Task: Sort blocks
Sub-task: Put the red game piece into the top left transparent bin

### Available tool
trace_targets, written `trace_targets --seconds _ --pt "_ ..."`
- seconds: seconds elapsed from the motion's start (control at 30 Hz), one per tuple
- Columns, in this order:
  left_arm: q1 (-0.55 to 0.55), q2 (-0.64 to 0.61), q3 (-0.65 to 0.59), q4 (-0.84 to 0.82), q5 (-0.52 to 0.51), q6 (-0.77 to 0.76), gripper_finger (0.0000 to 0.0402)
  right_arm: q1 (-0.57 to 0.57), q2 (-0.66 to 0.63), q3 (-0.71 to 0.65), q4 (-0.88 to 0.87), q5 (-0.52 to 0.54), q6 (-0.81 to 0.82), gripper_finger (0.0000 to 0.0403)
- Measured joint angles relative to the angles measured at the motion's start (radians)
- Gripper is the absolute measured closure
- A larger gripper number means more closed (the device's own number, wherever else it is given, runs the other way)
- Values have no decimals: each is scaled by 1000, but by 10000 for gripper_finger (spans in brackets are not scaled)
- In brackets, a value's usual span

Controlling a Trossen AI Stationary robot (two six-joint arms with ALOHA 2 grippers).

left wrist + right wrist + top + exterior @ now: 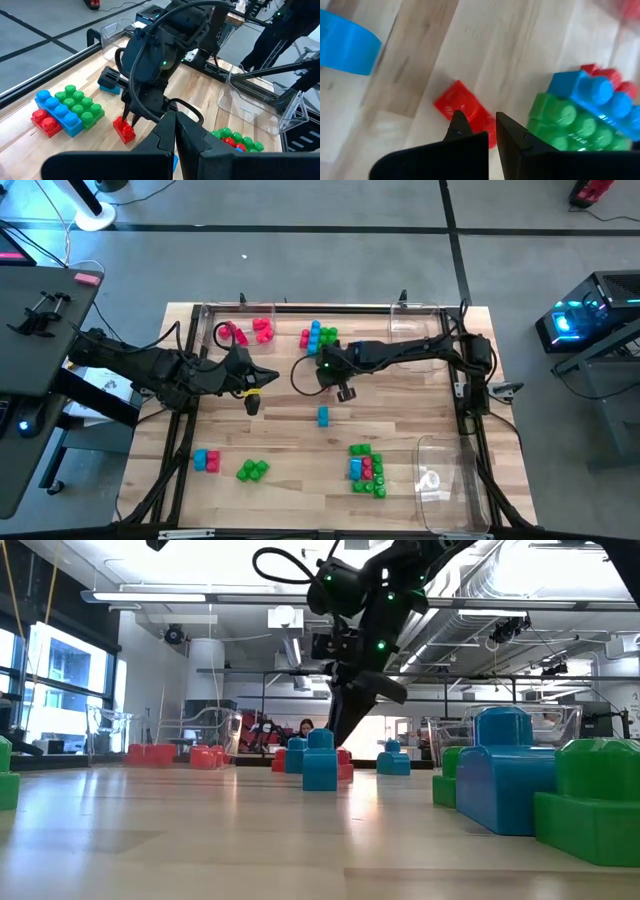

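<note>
A small red block (124,130) lies flat on the wooden table, close to a joined blue, green and red cluster (65,110) at the far middle. My right gripper (479,129) is shut and slants down with its tips at this red block (462,107). A single blue block (323,416) stands mid-table. Red blocks (262,330) lie in a clear tray at the far left. My left gripper (175,137) is shut, touches nothing, and hangs above the table's left half (268,374). My right gripper has its shut fingertips (459,122) above the red block (476,119). The fingers slant down from above. The block lies flat on the table, beside the cluster.
A blue and red pair (207,460) and green blocks (252,470) lie near the front left. A mixed pile (367,470) sits front right beside a clear tray (440,480). Another clear tray (415,320) stands at the far right. Rails edge the table.
</note>
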Motion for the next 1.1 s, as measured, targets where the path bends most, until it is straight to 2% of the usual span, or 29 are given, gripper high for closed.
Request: trace_targets --seconds 0.2,0.43,0.53,0.63,0.73,0.93,1.1 --pt "0 0 0 0 0 -26 402 14 1 0 8 29 -52 382" --pt "1 0 0 4 -3 -50 402 14 17 0 -14 17 29 294" --pt "1 0 0 6 -6 -53 402 14 17 0 21 13 -14 256" --pt "1 0 0 6 -7 -68 402 14 18 0 18 -9 -86 235" --pt "1 0 0 6 -8 -74 401 14 38 0 -2 -46 -149 234" --pt "1 0 0 6 -8 -87 401 14 83 0 11 -46 -222 255" --pt "1 0 0 5 -8 -87 401 13 109 3 14 -41 -223 267"
